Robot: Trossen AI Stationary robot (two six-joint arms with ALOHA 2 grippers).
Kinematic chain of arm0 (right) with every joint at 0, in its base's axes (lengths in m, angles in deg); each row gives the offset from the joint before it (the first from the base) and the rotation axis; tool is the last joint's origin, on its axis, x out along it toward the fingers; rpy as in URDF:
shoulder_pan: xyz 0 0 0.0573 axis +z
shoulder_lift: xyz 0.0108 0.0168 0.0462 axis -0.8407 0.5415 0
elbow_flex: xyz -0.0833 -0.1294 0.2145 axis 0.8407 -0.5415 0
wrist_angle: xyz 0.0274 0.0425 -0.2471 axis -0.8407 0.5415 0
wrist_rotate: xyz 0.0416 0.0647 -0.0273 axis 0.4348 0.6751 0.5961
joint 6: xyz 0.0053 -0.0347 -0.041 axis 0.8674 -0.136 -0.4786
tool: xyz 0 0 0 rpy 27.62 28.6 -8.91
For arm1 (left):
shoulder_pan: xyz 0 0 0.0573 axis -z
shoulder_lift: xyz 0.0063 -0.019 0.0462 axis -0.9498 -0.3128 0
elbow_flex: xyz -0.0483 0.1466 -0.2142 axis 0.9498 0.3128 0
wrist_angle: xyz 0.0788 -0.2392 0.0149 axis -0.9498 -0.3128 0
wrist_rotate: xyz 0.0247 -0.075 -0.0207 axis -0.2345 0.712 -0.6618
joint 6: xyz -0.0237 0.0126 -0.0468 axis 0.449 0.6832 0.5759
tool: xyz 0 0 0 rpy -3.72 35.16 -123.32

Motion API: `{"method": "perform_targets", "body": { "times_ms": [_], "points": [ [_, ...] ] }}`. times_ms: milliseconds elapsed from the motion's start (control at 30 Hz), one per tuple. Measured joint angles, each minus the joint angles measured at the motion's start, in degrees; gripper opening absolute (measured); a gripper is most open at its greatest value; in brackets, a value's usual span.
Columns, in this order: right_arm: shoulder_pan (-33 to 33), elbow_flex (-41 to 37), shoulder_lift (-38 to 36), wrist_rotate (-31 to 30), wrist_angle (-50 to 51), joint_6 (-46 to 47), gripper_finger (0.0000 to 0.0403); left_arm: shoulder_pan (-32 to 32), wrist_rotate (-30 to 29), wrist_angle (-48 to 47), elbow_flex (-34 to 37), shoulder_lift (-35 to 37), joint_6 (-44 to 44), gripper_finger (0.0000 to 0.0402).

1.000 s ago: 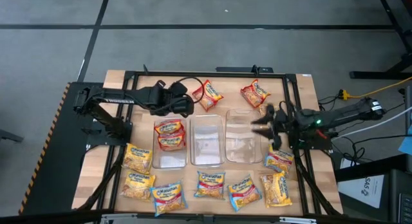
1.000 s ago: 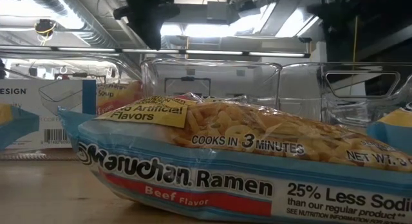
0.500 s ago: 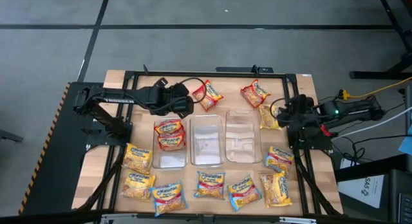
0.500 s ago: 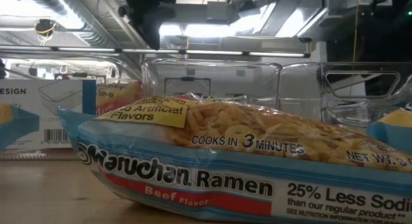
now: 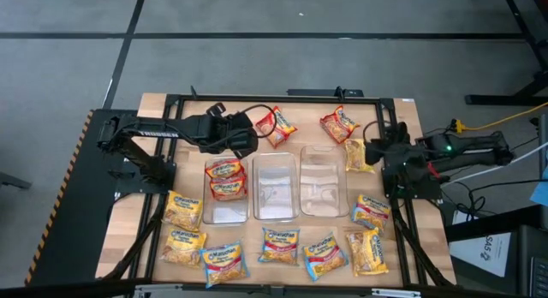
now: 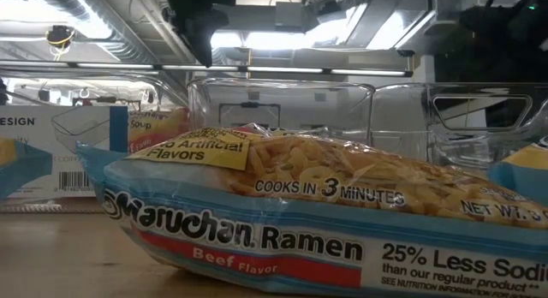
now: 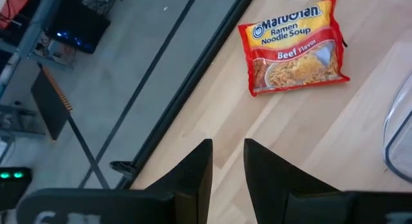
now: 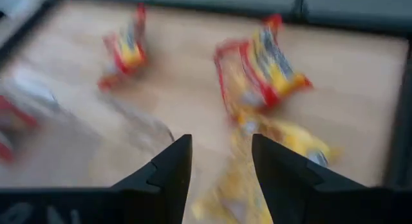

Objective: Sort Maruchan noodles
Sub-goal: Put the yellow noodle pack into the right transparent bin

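Note:
Maruchan noodle packets lie flat on the wooden table. Two red ones [image 5: 226,179] lie in the left of three clear bins [image 5: 276,187]. A red beef packet [image 7: 293,47] lies at the far side, ahead of my left gripper [image 7: 227,147], which hangs open above bare wood [image 5: 248,142]. A second red packet [image 5: 339,124] lies beyond the right bin's far end, and a yellow one [image 5: 356,155] lies right of the bins. My right gripper [image 8: 221,143] is open above the table's right side [image 5: 375,152], pointing at the yellow packet [image 8: 283,147]. A blue beef packet [image 6: 282,221] fills the low view.
The middle bin and the right bin [image 5: 324,183] hold nothing. Several more packets lie in a row along the near edge [image 5: 279,247] and at the near left [image 5: 183,209] and right [image 5: 370,211]. A black frame [image 5: 282,98] rims the table.
My right gripper has drawn back from over the right bin's right rim toward the table's right edge, turning as it went. The yellow packet beside that bin now shows uncovered.

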Motion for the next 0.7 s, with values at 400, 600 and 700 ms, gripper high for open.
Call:
{"method": "perform_targets", "body": {
  "times_ms": [400, 600, 700],
  "points": [
    [-20.35, 2.36, 2.16, -10.13, -31.99, -45.83, 0.0168, 0.00, 0.13, 0.00, 0.00, -0.02, -1.22, 0.0082],
    [-38.20, 2.36, 7.96, -0.02, -24.84, -36.95, 0.0168, 0.00, 0.21, -0.02, 0.00, -0.02, -1.24, 0.0082],
    [-46.61, 2.36, 13.18, 10.76, -21.38, -32.37, 0.0168, 0.00, 0.24, -0.02, 0.00, -0.02, -1.24, 0.0082]
  ]
}}
